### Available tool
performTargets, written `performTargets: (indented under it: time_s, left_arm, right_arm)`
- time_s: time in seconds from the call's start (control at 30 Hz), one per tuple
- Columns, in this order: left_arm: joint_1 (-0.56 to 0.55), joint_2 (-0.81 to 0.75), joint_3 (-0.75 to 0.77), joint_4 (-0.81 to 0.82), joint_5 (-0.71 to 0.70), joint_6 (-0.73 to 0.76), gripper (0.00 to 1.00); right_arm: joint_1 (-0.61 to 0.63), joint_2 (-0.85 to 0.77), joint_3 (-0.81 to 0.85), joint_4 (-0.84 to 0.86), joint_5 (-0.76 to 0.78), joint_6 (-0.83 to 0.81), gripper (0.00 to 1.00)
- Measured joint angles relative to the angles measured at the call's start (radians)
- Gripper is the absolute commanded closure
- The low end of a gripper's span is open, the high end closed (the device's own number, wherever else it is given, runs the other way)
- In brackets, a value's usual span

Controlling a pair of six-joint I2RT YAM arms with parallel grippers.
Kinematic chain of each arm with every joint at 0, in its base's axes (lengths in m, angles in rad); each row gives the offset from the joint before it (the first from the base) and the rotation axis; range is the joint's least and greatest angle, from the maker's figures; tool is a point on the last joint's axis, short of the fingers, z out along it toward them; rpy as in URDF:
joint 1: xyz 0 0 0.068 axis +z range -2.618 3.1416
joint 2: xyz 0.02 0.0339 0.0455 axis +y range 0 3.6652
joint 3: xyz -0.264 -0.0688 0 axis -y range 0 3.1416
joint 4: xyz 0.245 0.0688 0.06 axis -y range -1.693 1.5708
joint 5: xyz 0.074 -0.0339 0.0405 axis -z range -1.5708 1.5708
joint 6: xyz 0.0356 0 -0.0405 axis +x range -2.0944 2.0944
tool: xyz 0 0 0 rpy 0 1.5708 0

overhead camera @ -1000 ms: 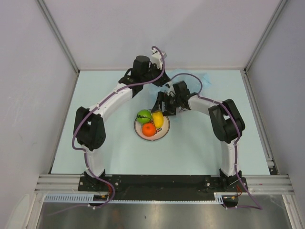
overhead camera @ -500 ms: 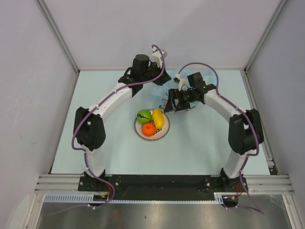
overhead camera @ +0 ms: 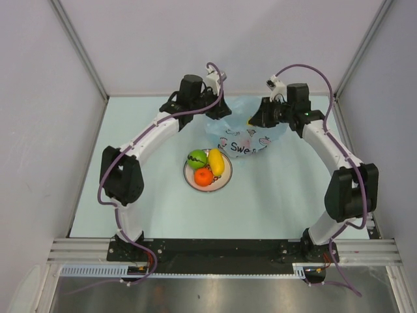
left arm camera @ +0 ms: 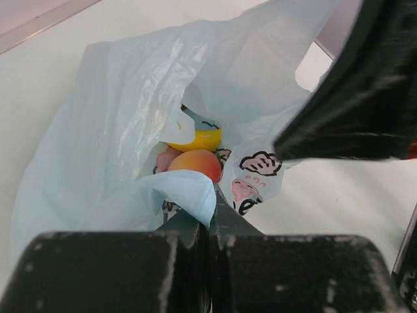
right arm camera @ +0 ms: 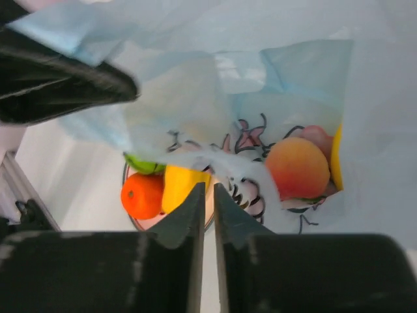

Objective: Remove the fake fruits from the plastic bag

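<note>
The light-blue plastic bag [overhead camera: 246, 135] hangs spread at the back of the table, its "Sweet" print facing up. My left gripper [overhead camera: 218, 112] is shut on the bag's rim [left arm camera: 189, 192]. Inside the bag lie a peach-coloured fruit [left arm camera: 194, 163] and a yellow one [left arm camera: 199, 139]. My right gripper [overhead camera: 255, 119] hovers over the bag's mouth. Its jaws [right arm camera: 207, 190] are shut, nothing shows between them, and the rim passes just beyond the tips. On the white plate [overhead camera: 189, 182] sit the green fruit [overhead camera: 197, 158], the yellow fruit and the orange [overhead camera: 204, 177].
The plate stands just in front of the bag, near the table's middle. Grey walls close the table in on the left, right and back. The right arm's dark body [left arm camera: 352, 85] crosses the upper right of the left wrist view.
My right arm has swung from above the plate back to the bag at the rear right, and its jaws have gone from wide open to shut. The bag now shows spread out. The left arm has stayed put.
</note>
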Motion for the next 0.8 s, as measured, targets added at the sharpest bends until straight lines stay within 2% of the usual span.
performTargets:
  time_s: [0.03, 0.13, 0.2, 0.37, 0.47, 0.63, 0.8]
  left_arm:
    - [0.0, 0.0, 0.003, -0.008, 0.007, 0.0, 1.0]
    - [0.0, 0.0, 0.005, -0.018, 0.021, 0.0, 1.0]
    - [0.0, 0.0, 0.005, -0.021, 0.023, -0.001, 1.0]
    - [-0.001, -0.026, -0.039, -0.021, 0.032, -0.005, 1.0]
    - [-0.001, -0.058, -0.086, -0.027, 0.039, 0.009, 1.0]
    - [-0.016, -0.102, -0.128, -0.042, 0.04, 0.05, 1.0]
    - [-0.056, -0.118, -0.179, -0.045, 0.037, 0.054, 1.0]
  right_arm:
    - [0.005, 0.017, 0.0, 0.023, 0.024, 0.003, 1.0]
    - [0.031, 0.059, -0.023, 0.058, 0.116, -0.019, 1.0]
    - [0.056, 0.051, -0.094, 0.073, 0.172, -0.049, 1.0]
    - [0.099, -0.066, -0.365, 0.0, 0.265, -0.118, 1.0]
    - [0.094, -0.167, -0.462, -0.055, 0.288, -0.16, 0.98]
    - [0.053, -0.283, -0.455, -0.071, 0.213, -0.175, 0.99]
    - [0.072, -0.304, -0.334, 0.015, 0.172, -0.158, 1.0]
